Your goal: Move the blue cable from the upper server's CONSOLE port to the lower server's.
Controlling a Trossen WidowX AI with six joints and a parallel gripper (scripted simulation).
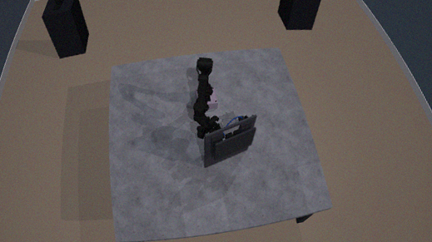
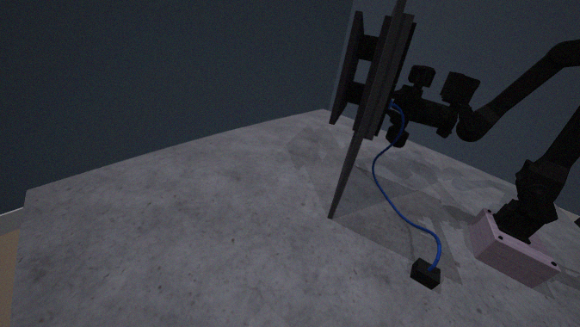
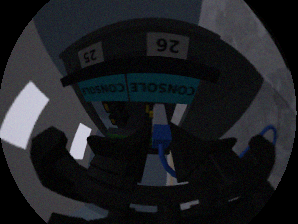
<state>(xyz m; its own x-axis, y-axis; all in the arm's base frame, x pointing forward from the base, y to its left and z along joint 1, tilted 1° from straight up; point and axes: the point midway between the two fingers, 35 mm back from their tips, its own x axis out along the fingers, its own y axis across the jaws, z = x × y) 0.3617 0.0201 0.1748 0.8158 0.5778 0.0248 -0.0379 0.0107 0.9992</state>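
"What do the fingers of the gripper (image 3: 161, 141) have?" "They're clenched on one blue plug (image 3: 161, 134), right of centre in the wrist view."

"Which way does it point?" "Its long axis runs nearly upright in that frame, clear end up, one blue cable (image 2: 389, 200) (image 3: 164, 161) leaving below."

"And beyond?" "Two CONSOLE labels (image 3: 162, 89) above it, two number tags higher, 25 (image 3: 91, 54) left, 26 (image 3: 167, 45) right. One black block (image 2: 425, 274) at the cable's far end, lower right of the exterior view."
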